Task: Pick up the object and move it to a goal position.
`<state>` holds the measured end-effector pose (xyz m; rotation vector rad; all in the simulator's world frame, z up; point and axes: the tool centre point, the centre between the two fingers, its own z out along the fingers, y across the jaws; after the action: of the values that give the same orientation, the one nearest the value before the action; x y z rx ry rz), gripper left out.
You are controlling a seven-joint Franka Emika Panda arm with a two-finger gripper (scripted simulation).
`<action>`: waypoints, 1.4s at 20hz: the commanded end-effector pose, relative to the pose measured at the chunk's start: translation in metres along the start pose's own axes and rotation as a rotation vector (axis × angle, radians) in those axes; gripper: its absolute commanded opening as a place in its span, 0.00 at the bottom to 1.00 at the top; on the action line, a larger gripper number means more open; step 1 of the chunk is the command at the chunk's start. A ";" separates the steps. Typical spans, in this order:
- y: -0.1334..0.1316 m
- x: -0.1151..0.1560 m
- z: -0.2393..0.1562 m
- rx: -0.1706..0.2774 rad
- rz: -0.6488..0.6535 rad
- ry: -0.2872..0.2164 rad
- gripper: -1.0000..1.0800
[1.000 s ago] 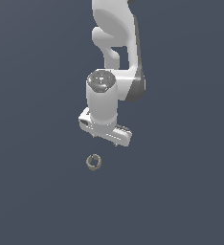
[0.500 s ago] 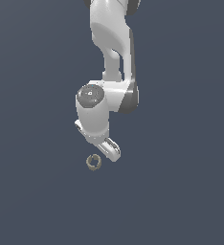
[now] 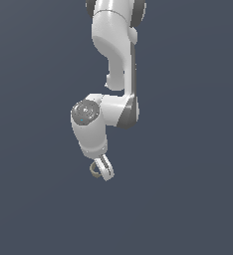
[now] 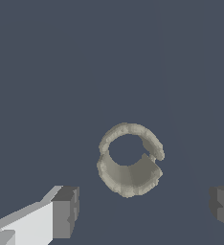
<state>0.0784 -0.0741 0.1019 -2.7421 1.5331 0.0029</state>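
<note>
End effector (image 3: 104,169) lower, beside ring (image 4: 128,159)

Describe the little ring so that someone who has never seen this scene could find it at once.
Follow the white arm down to the gripper at its lower end; the ring sits right by the fingers, on their exterior-view left side. It is a tan-grey loop with a hollow centre and a gap in its wall, the only loose thing on the plain dark ground.
</note>
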 end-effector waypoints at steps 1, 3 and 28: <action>-0.001 0.005 0.004 0.001 0.050 0.001 0.96; -0.002 0.008 0.006 0.001 0.079 0.001 0.96; -0.002 0.012 0.062 0.001 0.131 0.001 0.96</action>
<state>0.0852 -0.0835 0.0408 -2.6369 1.7095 0.0033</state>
